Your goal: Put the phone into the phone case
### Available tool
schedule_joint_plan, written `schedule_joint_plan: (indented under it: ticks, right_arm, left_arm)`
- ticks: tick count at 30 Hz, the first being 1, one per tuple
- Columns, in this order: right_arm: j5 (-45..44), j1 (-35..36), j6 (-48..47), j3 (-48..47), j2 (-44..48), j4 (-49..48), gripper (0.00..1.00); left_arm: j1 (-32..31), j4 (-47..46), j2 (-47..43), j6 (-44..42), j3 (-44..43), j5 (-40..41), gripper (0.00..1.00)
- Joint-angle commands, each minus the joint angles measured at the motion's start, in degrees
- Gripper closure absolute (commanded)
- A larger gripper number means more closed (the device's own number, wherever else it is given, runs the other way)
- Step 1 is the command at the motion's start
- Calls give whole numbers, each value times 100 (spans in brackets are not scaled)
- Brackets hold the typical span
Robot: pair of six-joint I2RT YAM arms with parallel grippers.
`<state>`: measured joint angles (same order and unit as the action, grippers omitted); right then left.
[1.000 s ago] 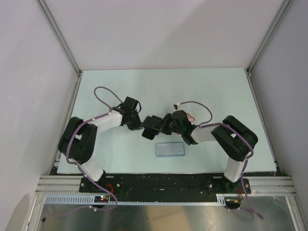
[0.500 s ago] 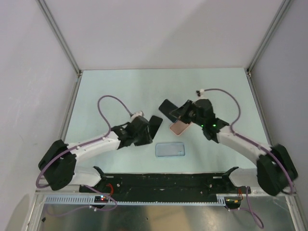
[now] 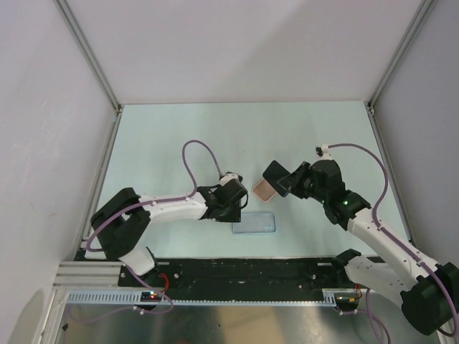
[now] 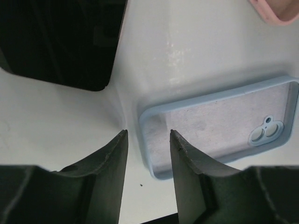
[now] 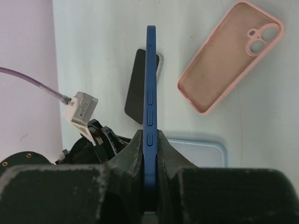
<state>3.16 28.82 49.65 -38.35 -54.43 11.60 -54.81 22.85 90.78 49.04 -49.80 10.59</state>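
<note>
My right gripper [image 5: 149,133] is shut on the phone [image 5: 150,79], which I see edge-on: a blue side with buttons, held upright above the table. From above the phone [image 3: 275,174] shows dark, sticking out left of the right gripper [image 3: 292,180]. The pink phone case [image 3: 263,190] lies open side up just below and left of it; it also shows in the right wrist view [image 5: 231,56] and as a corner of the phone case [image 4: 275,11] in the left wrist view. My left gripper [image 4: 148,135] is open and holds nothing.
A light blue case [image 4: 219,123] lies hollow side up near the front edge, and the left fingers straddle its short end. A black slab [image 4: 60,42] lies flat beside the left gripper and is seen behind the phone [image 5: 138,91].
The left gripper opened and swung right and nearer, down over the light blue case. The right arm carried the phone right, away from the left gripper. The pink case now lies uncovered.
</note>
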Motion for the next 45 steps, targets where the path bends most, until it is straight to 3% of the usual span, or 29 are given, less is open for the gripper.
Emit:
schedule_joint_plan:
  ticks: [1, 12, 19, 24, 33, 37, 45]
  right_arm:
    - [-162, -75, -189, -49, 319, 20, 100]
    - [-33, -211, -288, -44, 285, 44, 100]
    - [73, -287, -322, -41, 248, -6, 100]
    - [207, -502, -338, -50, 310, 16, 100]
    - [271, -946, -451, -43, 506, 371, 100]
    - [264, -965, -460, 107, 638, 598, 100]
    - [47, -615, -318, 698, 1393, 1253, 100]
  left_arm:
    - [-40, -98, 193, -480, -295, -174, 56]
    - [-36, -98, 448, -706, -340, -205, 67]
    - [-30, -109, 400, -1341, -506, -212, 85]
    - [84, -99, 247, -2536, -919, -338, 99]
    - [331, -62, 146, -5367, -1629, -1048, 100]
    - [494, -64, 270, -5974, -1882, -1677, 100]
    - [544, -67, 560, -7012, -2431, -2003, 100]
